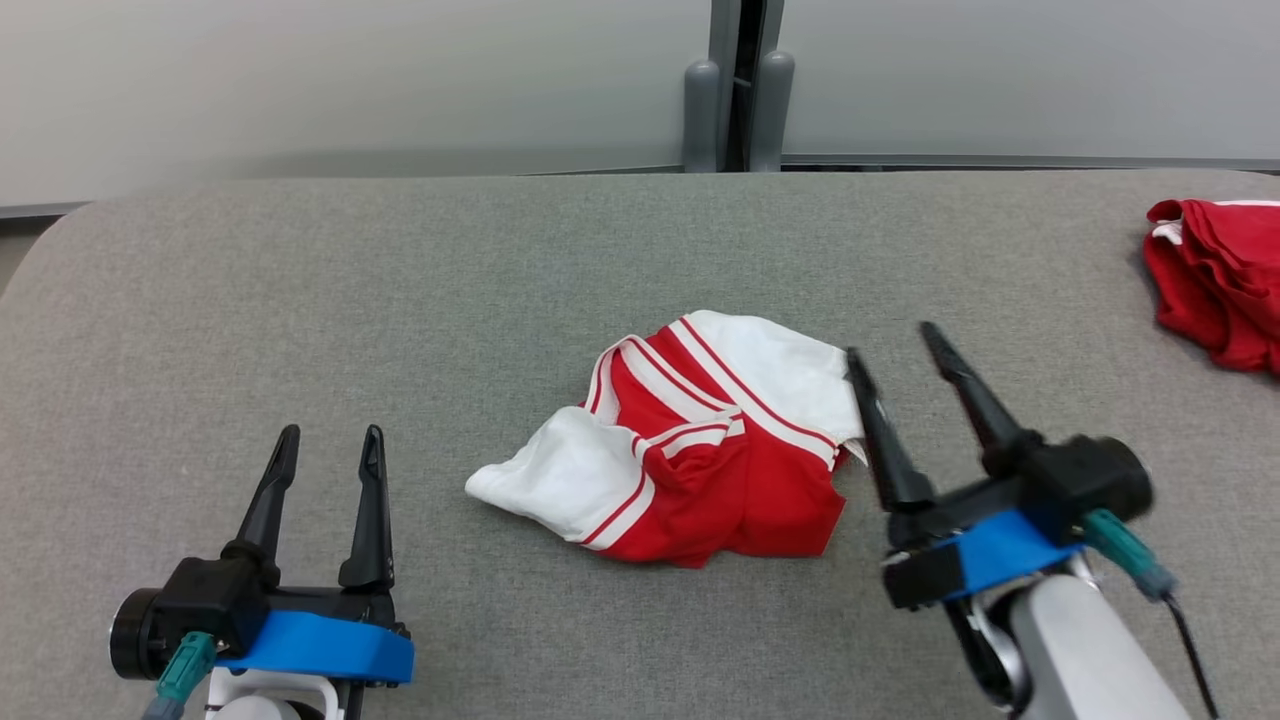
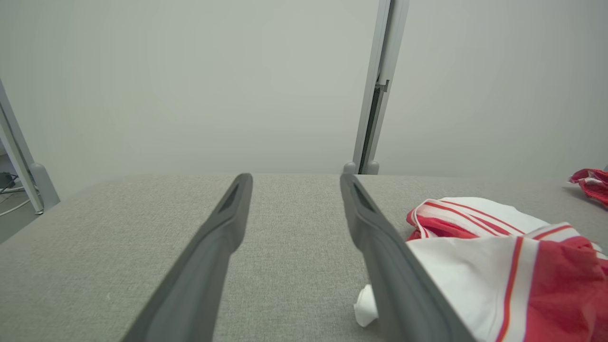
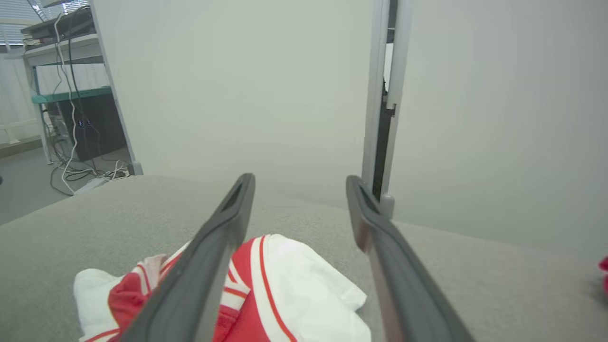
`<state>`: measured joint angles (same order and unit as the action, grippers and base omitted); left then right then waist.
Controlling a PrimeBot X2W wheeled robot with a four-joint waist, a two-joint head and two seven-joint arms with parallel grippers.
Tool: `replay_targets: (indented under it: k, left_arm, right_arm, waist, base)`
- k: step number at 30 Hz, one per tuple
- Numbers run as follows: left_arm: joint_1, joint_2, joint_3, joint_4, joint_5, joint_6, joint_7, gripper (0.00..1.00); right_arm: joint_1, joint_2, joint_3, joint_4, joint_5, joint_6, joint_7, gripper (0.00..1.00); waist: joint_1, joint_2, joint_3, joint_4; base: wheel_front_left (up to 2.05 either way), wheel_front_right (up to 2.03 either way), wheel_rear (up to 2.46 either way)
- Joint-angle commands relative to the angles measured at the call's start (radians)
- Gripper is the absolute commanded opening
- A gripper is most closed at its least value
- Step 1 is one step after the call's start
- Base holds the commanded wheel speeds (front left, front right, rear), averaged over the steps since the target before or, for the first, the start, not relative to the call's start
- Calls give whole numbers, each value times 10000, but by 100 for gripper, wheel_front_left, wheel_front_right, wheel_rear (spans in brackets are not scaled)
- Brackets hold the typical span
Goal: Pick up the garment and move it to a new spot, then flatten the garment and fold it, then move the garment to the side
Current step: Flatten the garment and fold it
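Observation:
A red and white striped garment (image 1: 690, 440) lies crumpled in a heap at the middle of the grey padded table (image 1: 500, 260). My right gripper (image 1: 892, 342) stands open just to its right, its left finger close beside the white edge, nothing between the fingers. In the right wrist view the garment (image 3: 294, 294) sits low between and left of the open fingers of the right gripper (image 3: 299, 183). My left gripper (image 1: 332, 438) rests open at the lower left, apart from the cloth. The left wrist view has the garment (image 2: 498, 256) to the right of the open left gripper (image 2: 295, 179).
A second red cloth pile (image 1: 1215, 280) lies at the table's far right edge, seen too as the red pile (image 2: 591, 183) in the left wrist view. A pale wall with a grey post (image 1: 740, 90) runs behind the table. Bare grey surface stretches to the left.

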<state>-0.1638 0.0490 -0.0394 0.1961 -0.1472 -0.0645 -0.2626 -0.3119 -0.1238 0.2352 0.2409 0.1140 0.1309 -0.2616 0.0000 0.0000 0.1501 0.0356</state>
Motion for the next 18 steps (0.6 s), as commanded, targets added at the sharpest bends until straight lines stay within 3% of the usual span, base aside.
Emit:
replay_targets:
  k: [1,9,18]
  left_arm:
    - [66,33,29,-44,46,-17,-29,100]
    - [217,35,114,-7,133,-85,-29,100]
    - [-19,33,-31,77,277,-254,-29,100]
  right_arm:
    - [251,-12,-147,-84,-88,-4,-46,100]
    - [1452,295,-2249,-642,-302,-4,-46,100]
    - [1724,556,-2441,-654,-410,-4,-48,100]
  waist:
    - [0,0,-31,-44]
    - [0,0,-149,-267]
    - [0,0,-252,-510]
  base:
    - [0,0,0]
    - [0,0,0]
    - [0,0,0]
